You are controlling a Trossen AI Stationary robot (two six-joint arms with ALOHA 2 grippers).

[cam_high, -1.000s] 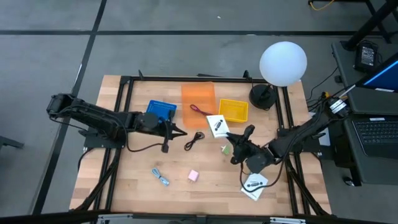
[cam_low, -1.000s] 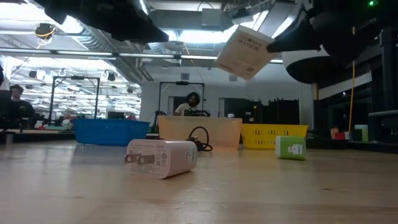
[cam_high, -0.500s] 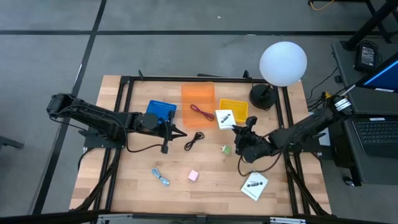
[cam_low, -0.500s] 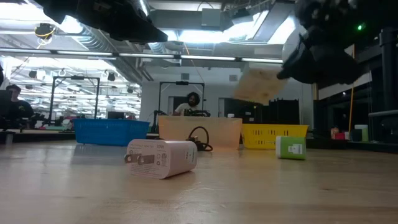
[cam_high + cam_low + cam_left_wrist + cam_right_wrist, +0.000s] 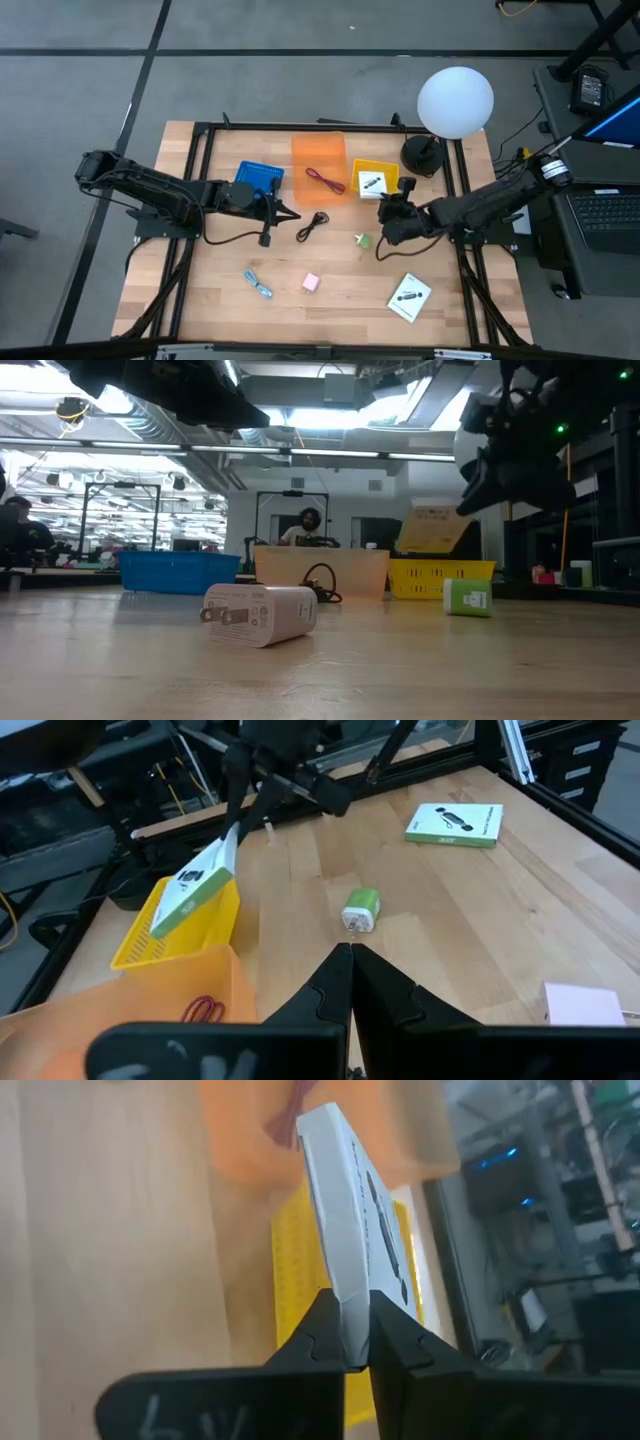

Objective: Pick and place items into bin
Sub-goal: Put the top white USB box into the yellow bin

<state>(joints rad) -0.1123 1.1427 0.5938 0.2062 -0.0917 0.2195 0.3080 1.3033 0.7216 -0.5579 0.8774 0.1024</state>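
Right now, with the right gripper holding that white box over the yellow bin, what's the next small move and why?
Probably lower a little and open. The right gripper is shut on the white box, which hangs tilted over the yellow bin and above its rim, so a short drop should land it inside.

No legible text or labels

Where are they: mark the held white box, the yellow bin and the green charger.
white box (image 5: 345, 1210), right wrist view, its narrow edge.
yellow bin (image 5: 368, 170), high view, its rim.
green charger (image 5: 361, 908), left wrist view, its top face.
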